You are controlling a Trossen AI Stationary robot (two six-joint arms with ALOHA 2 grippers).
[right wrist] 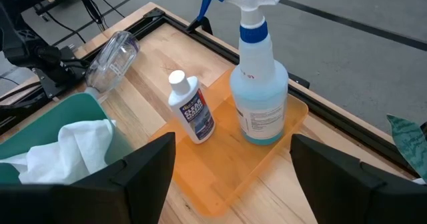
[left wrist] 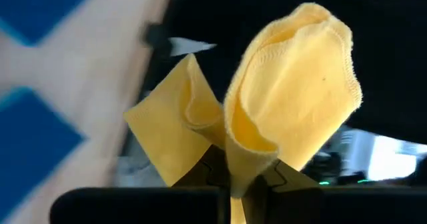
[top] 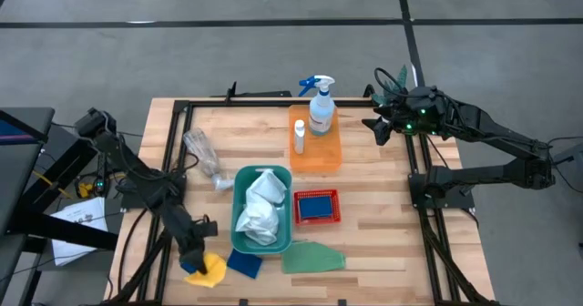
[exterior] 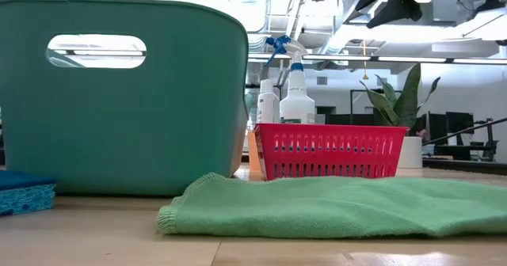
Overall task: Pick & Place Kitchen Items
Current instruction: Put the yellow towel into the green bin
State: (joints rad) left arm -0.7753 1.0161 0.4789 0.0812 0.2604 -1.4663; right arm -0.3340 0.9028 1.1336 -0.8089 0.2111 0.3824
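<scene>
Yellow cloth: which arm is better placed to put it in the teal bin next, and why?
Left. The left gripper already pinches the yellow cloth beside the teal bin; the right gripper, fingers open, hovers far off near the orange tray.

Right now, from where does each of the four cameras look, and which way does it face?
High view: above the table, facing down at a slant; both arms show.
Low view: at tabletop height, facing across the green cloth; the right gripper shows.
Left wrist view: behind the left gripper, which pinches the yellow cloth.
Right wrist view: behind the open right gripper, above the orange tray.
Shared: spray bottle appears in three views.
</scene>
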